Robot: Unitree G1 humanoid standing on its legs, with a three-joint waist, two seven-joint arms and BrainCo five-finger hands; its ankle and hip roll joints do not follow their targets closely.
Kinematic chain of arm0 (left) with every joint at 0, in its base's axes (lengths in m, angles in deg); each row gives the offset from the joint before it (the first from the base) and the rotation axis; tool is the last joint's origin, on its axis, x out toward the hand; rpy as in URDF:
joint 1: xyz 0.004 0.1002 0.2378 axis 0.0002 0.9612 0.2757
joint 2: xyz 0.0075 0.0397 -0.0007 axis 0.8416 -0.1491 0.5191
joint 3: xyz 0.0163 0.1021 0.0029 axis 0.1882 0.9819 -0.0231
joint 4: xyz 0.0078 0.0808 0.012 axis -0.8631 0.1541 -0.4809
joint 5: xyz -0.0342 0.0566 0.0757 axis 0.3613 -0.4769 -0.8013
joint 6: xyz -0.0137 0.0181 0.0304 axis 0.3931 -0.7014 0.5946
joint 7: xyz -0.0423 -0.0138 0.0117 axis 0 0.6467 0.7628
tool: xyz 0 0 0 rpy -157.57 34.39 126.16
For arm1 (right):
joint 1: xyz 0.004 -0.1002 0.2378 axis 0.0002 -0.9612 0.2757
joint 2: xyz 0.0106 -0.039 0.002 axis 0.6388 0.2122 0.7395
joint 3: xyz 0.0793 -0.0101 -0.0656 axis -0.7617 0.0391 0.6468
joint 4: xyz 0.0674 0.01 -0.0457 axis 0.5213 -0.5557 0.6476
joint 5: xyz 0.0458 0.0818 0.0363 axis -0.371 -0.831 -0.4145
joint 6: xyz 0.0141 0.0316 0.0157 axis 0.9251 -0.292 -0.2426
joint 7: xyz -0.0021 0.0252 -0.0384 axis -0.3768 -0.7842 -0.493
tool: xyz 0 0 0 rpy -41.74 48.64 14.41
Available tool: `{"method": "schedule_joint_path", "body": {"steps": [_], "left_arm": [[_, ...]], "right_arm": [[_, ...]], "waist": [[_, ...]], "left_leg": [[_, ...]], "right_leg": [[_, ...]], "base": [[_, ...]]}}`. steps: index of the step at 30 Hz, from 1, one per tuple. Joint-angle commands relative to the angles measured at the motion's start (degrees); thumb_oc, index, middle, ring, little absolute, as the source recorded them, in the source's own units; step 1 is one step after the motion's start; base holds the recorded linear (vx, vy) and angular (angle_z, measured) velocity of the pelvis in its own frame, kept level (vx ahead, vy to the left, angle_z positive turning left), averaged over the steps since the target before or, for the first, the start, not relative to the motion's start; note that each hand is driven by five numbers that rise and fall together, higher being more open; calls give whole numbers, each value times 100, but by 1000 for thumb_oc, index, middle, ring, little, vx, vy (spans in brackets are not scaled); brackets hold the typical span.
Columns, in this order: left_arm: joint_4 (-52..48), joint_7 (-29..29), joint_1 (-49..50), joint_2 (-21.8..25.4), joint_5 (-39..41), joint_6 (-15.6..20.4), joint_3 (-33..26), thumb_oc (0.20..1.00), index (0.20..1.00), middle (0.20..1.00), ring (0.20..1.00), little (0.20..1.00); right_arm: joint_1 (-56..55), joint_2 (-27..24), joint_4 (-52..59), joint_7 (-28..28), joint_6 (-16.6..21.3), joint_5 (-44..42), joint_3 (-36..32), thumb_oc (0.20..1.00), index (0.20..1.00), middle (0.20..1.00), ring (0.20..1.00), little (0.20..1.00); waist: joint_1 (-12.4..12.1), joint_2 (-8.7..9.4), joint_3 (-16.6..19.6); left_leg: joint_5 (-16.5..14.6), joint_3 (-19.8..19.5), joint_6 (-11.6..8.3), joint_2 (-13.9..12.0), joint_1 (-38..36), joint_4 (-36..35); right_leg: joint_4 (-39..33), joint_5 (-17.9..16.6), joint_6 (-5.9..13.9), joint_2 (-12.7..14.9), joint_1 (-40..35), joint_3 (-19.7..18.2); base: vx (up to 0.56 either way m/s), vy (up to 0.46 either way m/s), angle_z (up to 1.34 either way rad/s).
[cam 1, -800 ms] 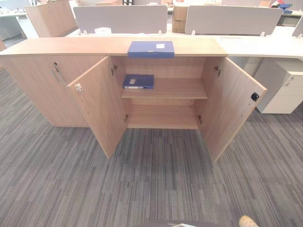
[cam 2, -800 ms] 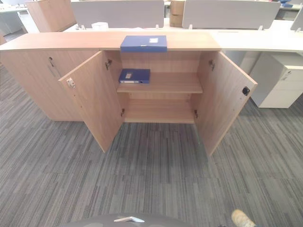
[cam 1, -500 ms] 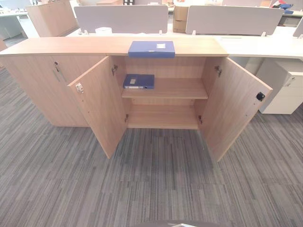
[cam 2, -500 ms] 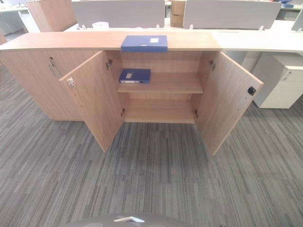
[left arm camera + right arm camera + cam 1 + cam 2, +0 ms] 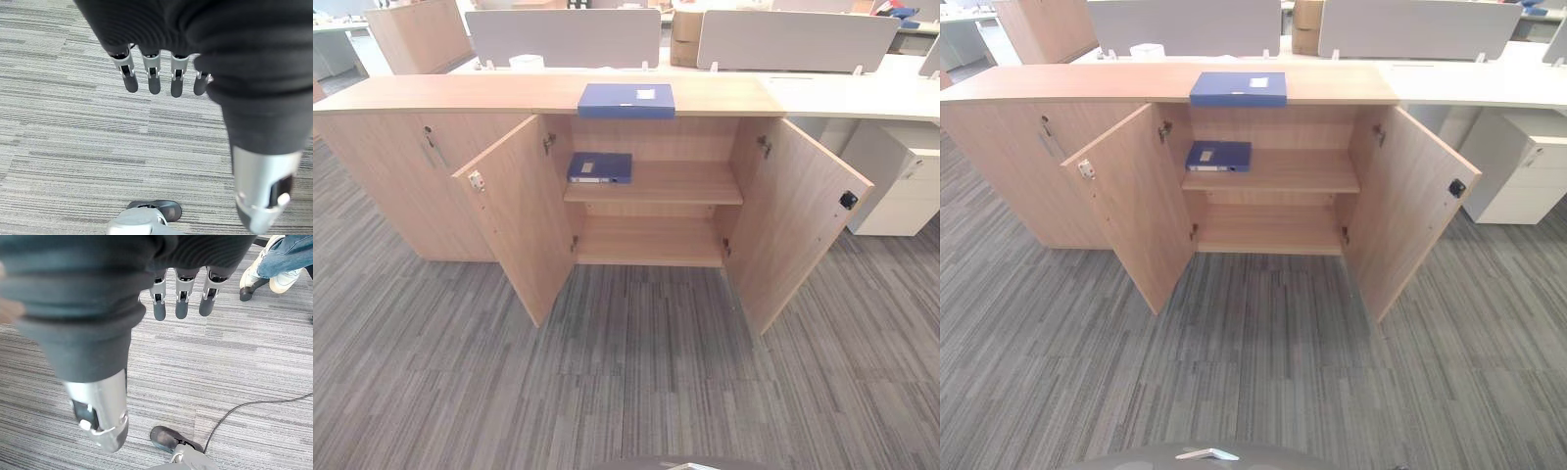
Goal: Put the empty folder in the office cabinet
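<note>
A flat, rectangular blue folder with a small white label lies on the smooth light-wood top of the cabinet. Below it both wood-grain doors stand swung wide, and a second blue folder lies flat at the left end of the upper shelf. The floor is grey striped carpet. The left robot hand hangs over the carpet with straight, released fingers, grasping nothing; the right robot hand hangs likewise, near a person's shoes.
</note>
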State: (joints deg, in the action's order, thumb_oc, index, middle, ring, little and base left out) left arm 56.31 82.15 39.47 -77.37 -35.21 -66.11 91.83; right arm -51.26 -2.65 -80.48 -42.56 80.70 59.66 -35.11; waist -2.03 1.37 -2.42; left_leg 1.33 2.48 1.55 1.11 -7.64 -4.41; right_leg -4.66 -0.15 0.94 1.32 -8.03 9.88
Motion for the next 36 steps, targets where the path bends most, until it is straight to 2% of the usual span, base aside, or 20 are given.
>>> {"method": "schedule_joint_path", "body": {"steps": [1,19,24,29,36], "left_arm": [[443,-27,-226,98,-43,48,-56,1000,1000,1000,1000,1000],[443,148,-206,120,186,46,-141,1000,1000,1000,1000,1000],[394,185,-301,144,225,56,-32,1000,1000,1000,1000,1000],[353,212,-376,163,337,39,-8,1000,1000,1000,1000,1000],[238,221,-432,119,501,51,10,1000,1000,1000,1000,1000]], "right_arm": [[432,-153,-448,35,18,-16,187,1000,1000,1000,1000,1000],[478,-207,-439,-67,-18,-59,162,1000,1000,1000,1000,1000],[587,-265,-366,-50,-21,-67,215,1000,1000,1000,1000,1000],[656,-320,-310,-42,-16,-152,230,1000,1000,1000,1000,1000],[725,-436,-279,-12,-13,-233,206,1000,1000,1000,1000,1000]], "waist": [[23,67,96],[-22,28,-8],[-10,-2,-111],[22,-42,-211],[22,-97,-325]], "left_leg": [[-430,-11,-371,-258,96,-59],[-400,-32,-362,-244,171,-59],[-347,-80,-356,-270,263,-59],[-291,-162,-356,-317,405,17],[-657,-239,-311,-210,623,818]], "right_leg": [[-34,60,594,445,219,-68],[-34,31,620,468,283,-24],[-16,41,562,437,337,-8],[361,242,438,355,593,26],[545,503,288,371,514,52]], "base": [[0,0,0],[8,-9,0],[46,-47,1],[66,-82,12],[104,-79,13]]}}
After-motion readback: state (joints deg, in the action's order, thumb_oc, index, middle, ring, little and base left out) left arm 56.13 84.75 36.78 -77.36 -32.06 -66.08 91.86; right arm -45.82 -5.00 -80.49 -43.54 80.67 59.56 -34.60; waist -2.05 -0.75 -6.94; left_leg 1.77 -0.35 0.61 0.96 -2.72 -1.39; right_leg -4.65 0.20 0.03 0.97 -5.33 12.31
